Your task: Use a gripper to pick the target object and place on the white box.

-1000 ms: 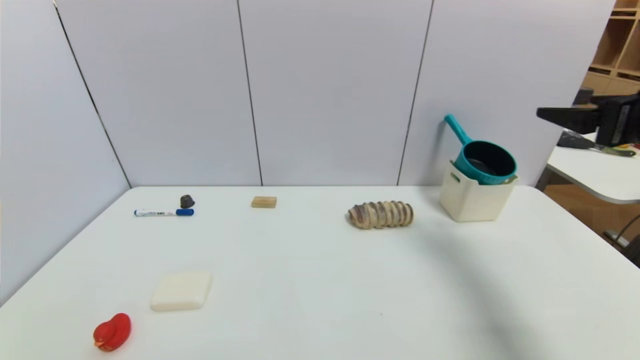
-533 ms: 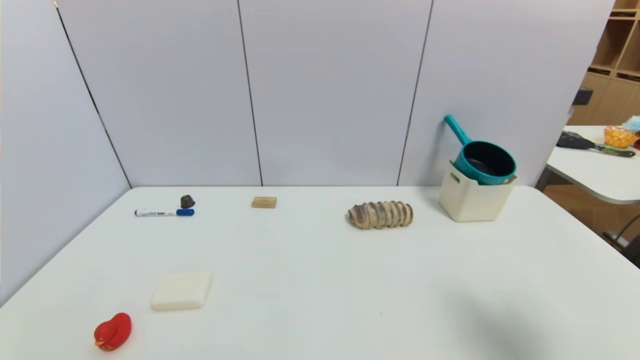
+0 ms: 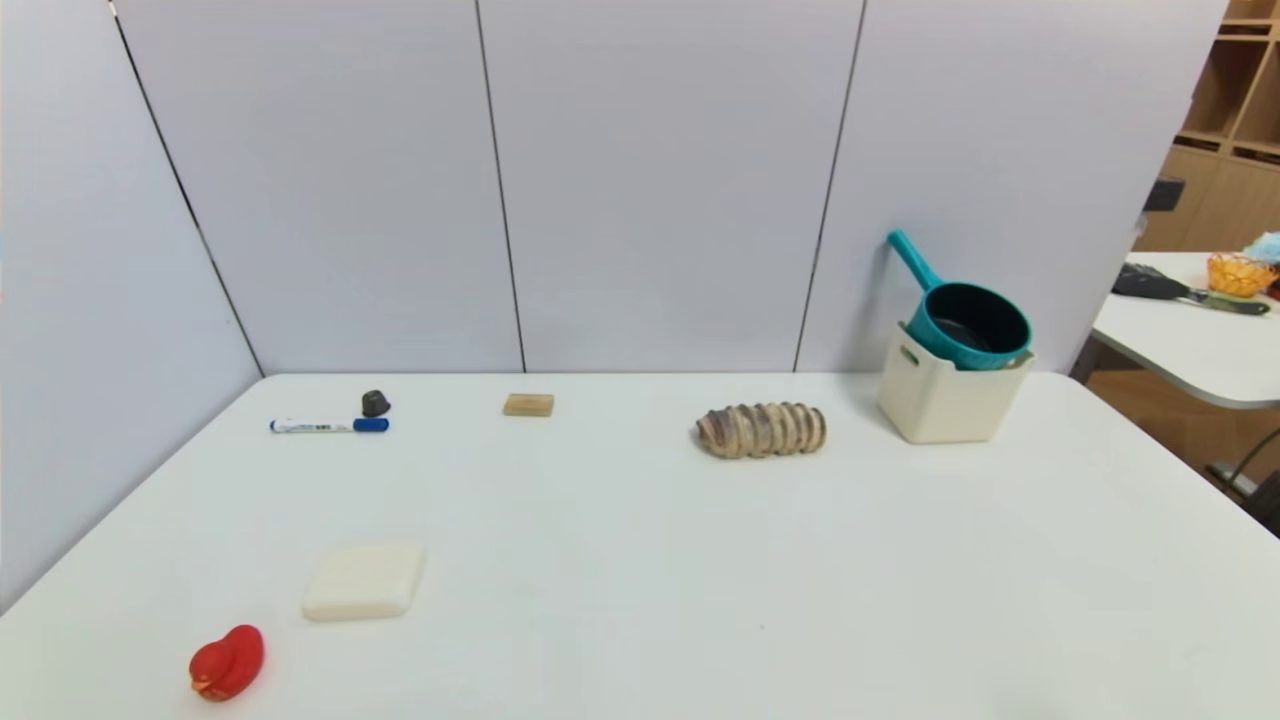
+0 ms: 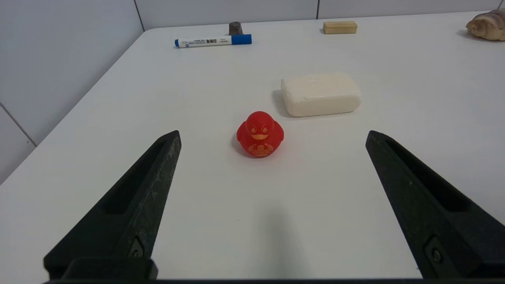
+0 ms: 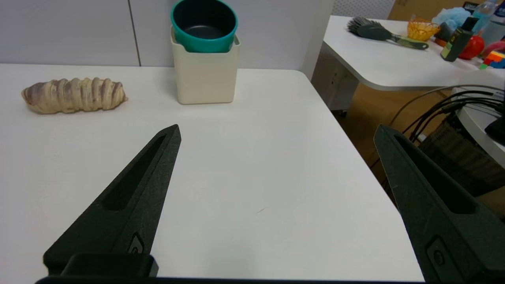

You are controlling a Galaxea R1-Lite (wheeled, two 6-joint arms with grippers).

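I see the ribbed teal saucepan (image 3: 968,322) seated tilted in the tapered cream white box (image 3: 945,398). Only my wrist views show the grippers: right gripper (image 5: 276,134) and left gripper (image 4: 272,138), both spread wide, empty.

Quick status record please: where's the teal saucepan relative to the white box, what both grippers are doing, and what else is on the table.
saucepan: teal saucepan sits tilted in the top of the white box, handle pointing up toward the wall
box position: far right of the table, near the back wall
right gripper: right gripper open, empty, high over the table, facing the box
left gripper: left gripper open, empty, facing the red duck
other items: shell-like lump, white pad, marker, wooden block, small dark object
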